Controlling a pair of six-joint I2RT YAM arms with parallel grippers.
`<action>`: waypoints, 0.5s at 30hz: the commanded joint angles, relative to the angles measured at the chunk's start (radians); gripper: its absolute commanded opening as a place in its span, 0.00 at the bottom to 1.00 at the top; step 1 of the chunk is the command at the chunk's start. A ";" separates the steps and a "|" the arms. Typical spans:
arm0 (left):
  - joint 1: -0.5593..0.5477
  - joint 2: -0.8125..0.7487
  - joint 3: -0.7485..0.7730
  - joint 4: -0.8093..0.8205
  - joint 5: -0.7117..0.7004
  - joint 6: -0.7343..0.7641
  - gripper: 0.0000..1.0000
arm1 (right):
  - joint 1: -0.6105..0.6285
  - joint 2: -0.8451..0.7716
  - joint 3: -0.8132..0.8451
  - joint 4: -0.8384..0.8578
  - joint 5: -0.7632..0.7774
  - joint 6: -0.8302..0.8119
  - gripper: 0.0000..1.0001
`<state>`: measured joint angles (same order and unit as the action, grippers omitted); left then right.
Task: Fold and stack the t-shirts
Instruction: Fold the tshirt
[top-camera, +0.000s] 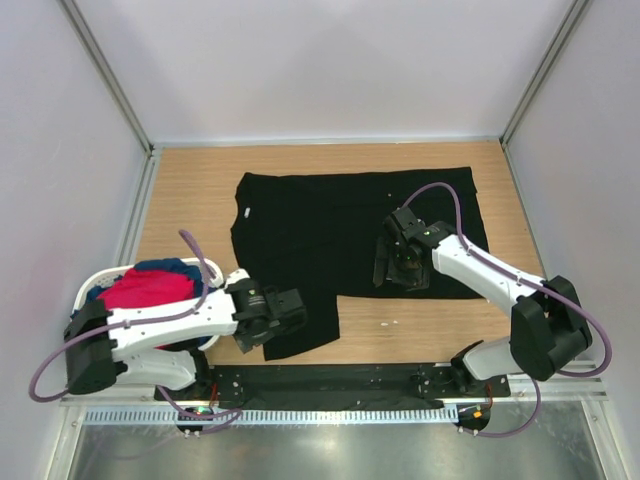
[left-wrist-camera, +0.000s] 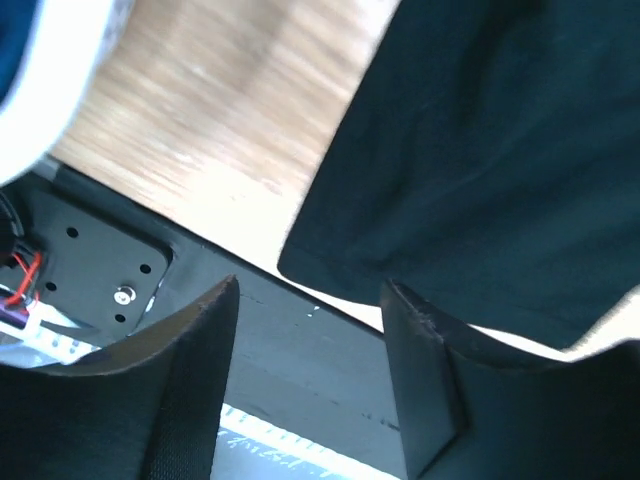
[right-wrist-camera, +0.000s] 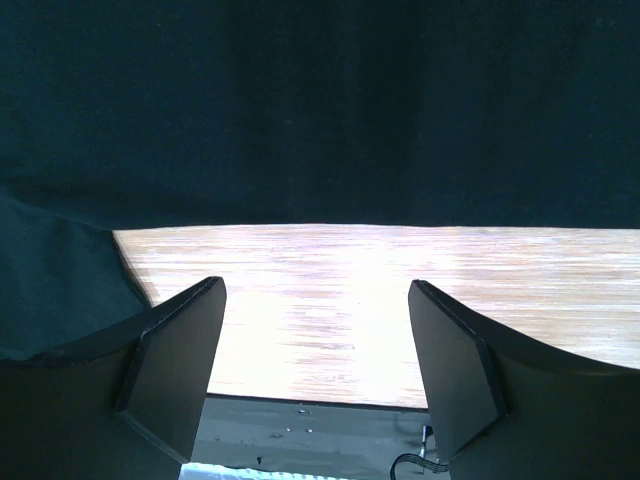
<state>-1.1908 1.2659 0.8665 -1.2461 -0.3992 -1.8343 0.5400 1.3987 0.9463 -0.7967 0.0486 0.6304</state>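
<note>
Top external view has the black t-shirt spread over the middle of the worktop, one flap reaching toward the near edge at the left. Red and blue t-shirts sit heaped in the basket at the near-left corner. Both claws stand open and empty: the left claw at that flap's near corner, the right claw over the near hem. Cloth this soft and light would likely sag and slide (best pinched at a hem corner). Only the wrist views show the empty gaps between the fingers; only the top view shows the whole basket.
</note>
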 joint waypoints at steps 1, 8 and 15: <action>0.003 -0.112 0.058 -0.088 -0.142 0.012 0.61 | -0.003 -0.001 0.037 -0.015 0.034 -0.014 0.80; 0.147 -0.221 -0.109 0.167 -0.138 0.110 0.54 | -0.066 0.019 0.075 -0.036 0.083 -0.040 0.84; 0.339 -0.096 -0.049 0.408 -0.142 0.431 0.37 | -0.178 0.023 0.101 -0.029 0.165 -0.092 0.86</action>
<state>-0.8978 1.1126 0.7452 -1.0096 -0.4969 -1.5955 0.4007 1.4166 1.0088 -0.8265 0.1459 0.5804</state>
